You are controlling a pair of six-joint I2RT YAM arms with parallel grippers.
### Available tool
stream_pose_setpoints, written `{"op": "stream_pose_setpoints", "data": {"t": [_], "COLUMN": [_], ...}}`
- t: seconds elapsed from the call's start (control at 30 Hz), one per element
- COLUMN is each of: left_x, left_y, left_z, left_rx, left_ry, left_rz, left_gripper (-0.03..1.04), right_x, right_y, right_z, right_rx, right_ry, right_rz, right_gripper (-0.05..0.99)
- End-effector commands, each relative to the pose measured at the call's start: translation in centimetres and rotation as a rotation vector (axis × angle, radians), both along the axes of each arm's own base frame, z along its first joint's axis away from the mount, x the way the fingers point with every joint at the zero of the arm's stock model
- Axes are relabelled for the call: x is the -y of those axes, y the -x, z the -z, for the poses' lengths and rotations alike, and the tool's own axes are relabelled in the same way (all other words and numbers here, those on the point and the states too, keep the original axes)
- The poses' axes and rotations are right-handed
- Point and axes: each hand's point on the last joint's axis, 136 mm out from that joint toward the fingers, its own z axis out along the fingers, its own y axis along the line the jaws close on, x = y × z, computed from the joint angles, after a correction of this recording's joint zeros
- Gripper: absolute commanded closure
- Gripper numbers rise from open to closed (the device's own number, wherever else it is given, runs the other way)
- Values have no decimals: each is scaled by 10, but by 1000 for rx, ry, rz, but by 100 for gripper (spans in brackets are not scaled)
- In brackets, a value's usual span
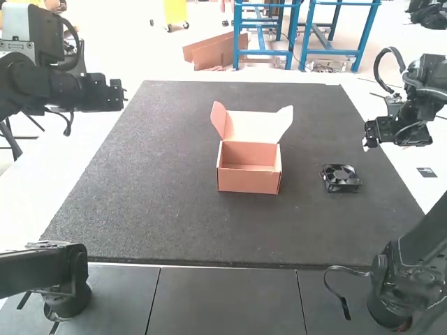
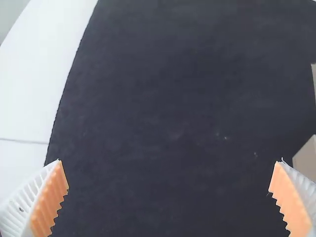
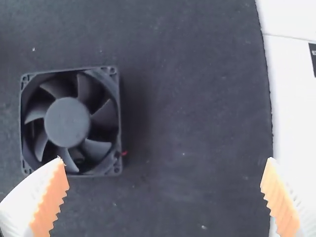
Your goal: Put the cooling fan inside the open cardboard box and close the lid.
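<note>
Nothing is done yet: the cooling fan (image 1: 341, 178) lies flat on the tabletop (image 1: 140, 181) at centre right, near the empty open cardboard box (image 1: 249, 171) with its lid (image 1: 255, 124) up, and higher in the frame the right claw (image 3: 164, 163) and the left claw (image 2: 168, 163) hang spread wide, holding nothing.

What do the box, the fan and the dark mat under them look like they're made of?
The box: matte tan cardboard, going by its thin folded flaps and creased edges. The cooling fan: probably moulded black plastic, with a faint sheen on blades and frame. The mat: dark, grainy sheet, perhaps rubber or dense foam; the look leaves that open.
</note>
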Motion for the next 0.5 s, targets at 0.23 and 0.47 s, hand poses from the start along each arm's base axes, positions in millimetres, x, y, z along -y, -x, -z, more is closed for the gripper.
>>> {"op": "stream_pose_setpoints", "data": {"t": [0.23,0.47], "left_x": [1,-12], "left_y": [-5,-6], "left_z": [-5,-7], "left_rx": [20,27], "left_ry": [-18,-102], "left_rz": [9,-30], "left_gripper": [4,4], "right_x": [4,7], "right_y": [-13,-26], "right_z": [45,66], "right_rx": [-101,-112], "right_ry": [-32,-32], "right_rz": [8,16], "right_gripper": [4,4]}}
